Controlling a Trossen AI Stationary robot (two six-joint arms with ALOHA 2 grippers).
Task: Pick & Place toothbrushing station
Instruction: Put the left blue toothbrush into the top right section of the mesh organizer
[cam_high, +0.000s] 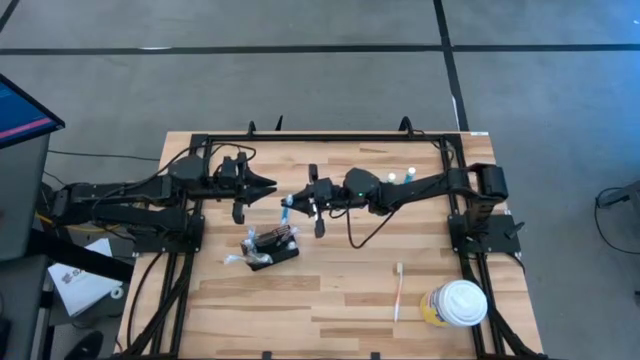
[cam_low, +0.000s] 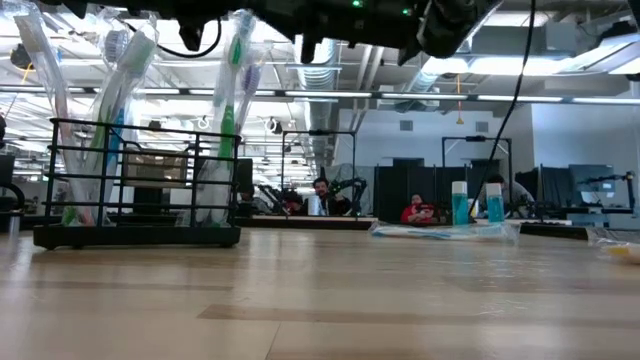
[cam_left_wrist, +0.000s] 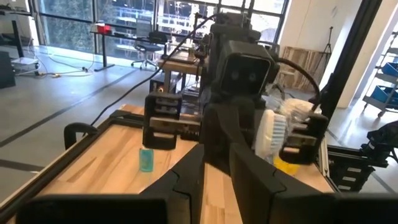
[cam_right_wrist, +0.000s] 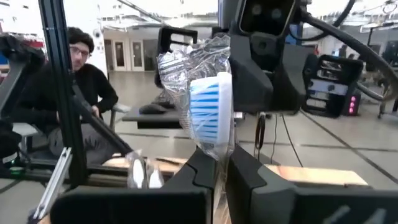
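The black mesh holder box (cam_high: 272, 247) stands on the table with several toothbrushes in it. It also shows at the left of the low view (cam_low: 140, 190). My right gripper (cam_high: 298, 200) is above the table's middle, shut on a plastic-wrapped toothbrush (cam_right_wrist: 208, 115) with blue and white bristles. My left gripper (cam_high: 268, 187) faces it from the left, slightly open and empty, just short of the brush. Both grippers are behind and above the holder. My right gripper pinches the wrapped toothbrush between its two fingers, just below the bristle head (cam_right_wrist: 217, 155). The fingers come level from the table's right. The head sticks out past the fingertips, and the brush is lifted clear of the table. The handle shows between the fingers.
A loose toothbrush (cam_high: 398, 290) lies at the near right. A yellowish cup with a white lid (cam_high: 458, 303) stands by the near right corner. Two small bottles (cam_high: 400, 176) stand at the back. A person (cam_right_wrist: 81, 81) sits beyond the table.
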